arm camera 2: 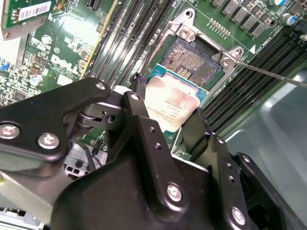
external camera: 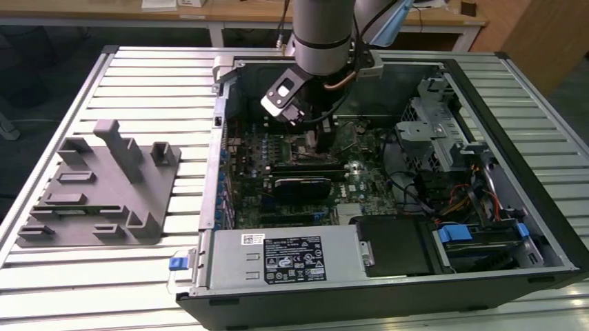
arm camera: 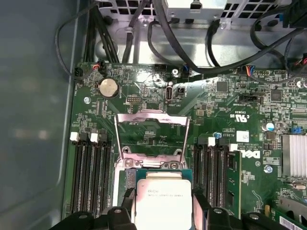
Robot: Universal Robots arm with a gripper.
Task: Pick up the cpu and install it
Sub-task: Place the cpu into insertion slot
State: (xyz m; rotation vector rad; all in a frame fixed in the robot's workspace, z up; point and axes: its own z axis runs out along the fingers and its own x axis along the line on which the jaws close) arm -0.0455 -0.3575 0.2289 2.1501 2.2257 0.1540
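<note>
We see the gripper (arm camera 2: 168, 115) closed on the cpu (arm camera 2: 170, 103) by two opposite edges, close by the open socket (arm camera 2: 189, 62), in the exterior view's upper centre. We judge it light, stiff and fragile underneath.

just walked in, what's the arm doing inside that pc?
The arm's black pincer is shut on the small square silvery cpu with a greenish rim, inside the open black computer case. It holds the chip partly over the open motherboard socket, whose metal retention frame is flipped up. The chip does not look seated yet.
</note>
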